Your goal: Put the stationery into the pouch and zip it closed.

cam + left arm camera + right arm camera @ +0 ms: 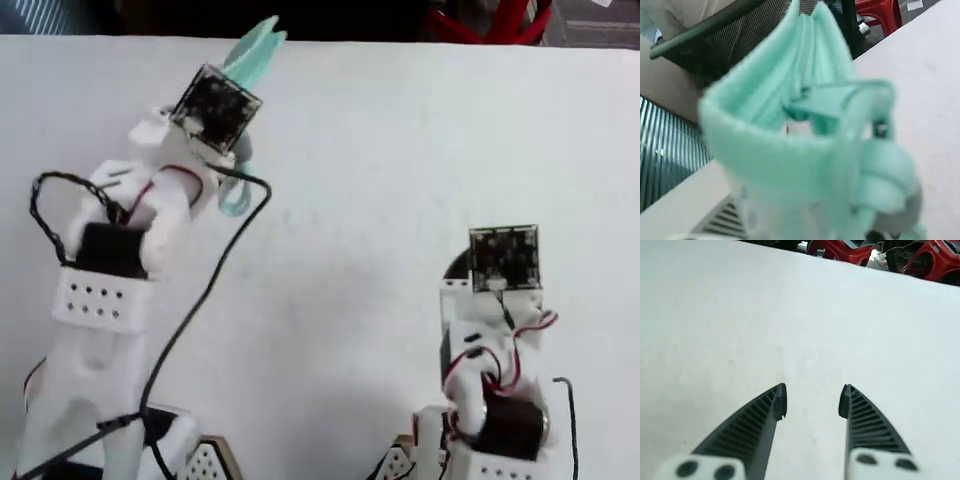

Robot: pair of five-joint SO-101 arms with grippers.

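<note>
A mint-green pouch (256,48) is held up off the white table (380,170) at the far left, its top end pointing towards the table's far edge. My left gripper (236,140) is shut on its middle, mostly hidden under the wrist camera. A mint strap loop (235,203) hangs below. Up close, the pouch (805,125) shows folded fabric, a strap and a zip slider (882,130). My right gripper (812,397) is open just over bare table at the near right, nothing between its dark ribbed fingers (765,415).
A black cable (210,280) runs from the left arm across the table. Red stools (845,251) and a dark mesh chair (740,35) stand beyond the table's far edge. The right arm's base (495,420) sits at the near edge.
</note>
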